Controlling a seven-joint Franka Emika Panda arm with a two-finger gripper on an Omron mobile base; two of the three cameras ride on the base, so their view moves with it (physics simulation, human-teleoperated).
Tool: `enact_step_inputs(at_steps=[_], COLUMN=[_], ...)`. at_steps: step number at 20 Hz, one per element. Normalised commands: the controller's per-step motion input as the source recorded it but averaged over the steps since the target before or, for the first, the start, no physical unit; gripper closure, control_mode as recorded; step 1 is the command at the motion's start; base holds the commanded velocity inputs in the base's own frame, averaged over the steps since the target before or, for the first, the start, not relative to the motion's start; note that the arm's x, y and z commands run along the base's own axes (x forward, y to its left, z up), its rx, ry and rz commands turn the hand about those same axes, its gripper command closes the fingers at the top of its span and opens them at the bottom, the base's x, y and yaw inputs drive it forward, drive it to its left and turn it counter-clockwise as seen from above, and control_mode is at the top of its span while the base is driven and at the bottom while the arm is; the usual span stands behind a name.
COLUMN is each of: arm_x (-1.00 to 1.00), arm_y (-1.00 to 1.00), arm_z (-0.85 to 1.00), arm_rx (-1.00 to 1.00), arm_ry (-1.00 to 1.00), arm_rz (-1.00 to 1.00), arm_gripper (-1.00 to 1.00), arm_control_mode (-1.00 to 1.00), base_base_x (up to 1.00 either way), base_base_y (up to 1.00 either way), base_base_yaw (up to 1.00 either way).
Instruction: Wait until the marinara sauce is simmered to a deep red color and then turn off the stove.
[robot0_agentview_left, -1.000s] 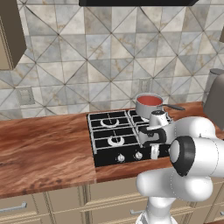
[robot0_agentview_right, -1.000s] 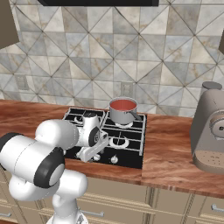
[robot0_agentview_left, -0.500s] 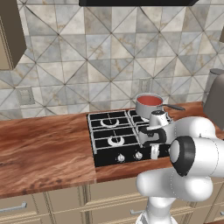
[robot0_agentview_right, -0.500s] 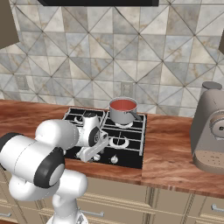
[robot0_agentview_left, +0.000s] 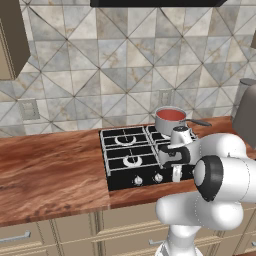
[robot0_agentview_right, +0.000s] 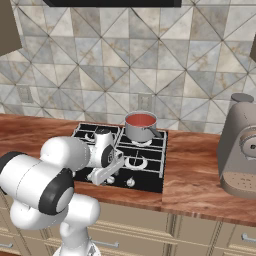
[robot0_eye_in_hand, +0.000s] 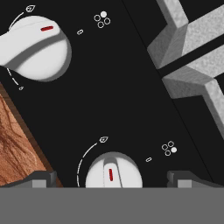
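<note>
The marinara sauce (robot0_agentview_left: 171, 114) (robot0_agentview_right: 140, 119) is a smooth red disc in a small steel saucepan (robot0_agentview_left: 167, 123) on the back right burner of the black stove (robot0_agentview_left: 121, 151) (robot0_agentview_right: 149, 176). My gripper (robot0_agentview_left: 175, 173) (robot0_agentview_right: 102, 176) points down at the stove's front knob row. In the hand view the gripper (robot0_eye_in_hand: 114, 180) is open, with its fingertips (robot0_eye_in_hand: 41, 179) wide apart on either side of a white knob (robot0_eye_in_hand: 113, 172) and not touching it. That knob's red mark points straight along the view. A second knob (robot0_eye_in_hand: 37, 47) lies at the upper left, turned to a slant.
A large grey coffee machine (robot0_agentview_right: 242, 145) (robot0_agentview_left: 246, 111) stands on the wooden counter (robot0_agentview_left: 50, 165) right of the stove. Raised grey grates (robot0_eye_in_hand: 192, 52) lie just beyond the knobs. A tiled wall (robot0_agentview_left: 100, 65) rises behind and a range hood hangs above.
</note>
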Motion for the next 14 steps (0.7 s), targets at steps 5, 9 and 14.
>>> enact_step_inputs(at_steps=[5, 9, 14], arm_x=[0.00, 0.00, 0.00], arm_y=[0.00, 0.00, 0.00], arm_z=[0.00, 0.00, 0.00], arm_rx=[0.00, 0.00, 0.00], arm_ry=[0.00, 0.00, 0.00], arm_rz=[0.00, 0.00, 0.00], arm_gripper=[-1.00, -1.00, -1.00], arm_control_mode=[-1.00, -1.00, -1.00], base_base_x=[0.00, 0.00, 0.00], base_base_y=[0.00, 0.00, 0.00], base_base_yaw=[0.00, 0.00, 0.00])
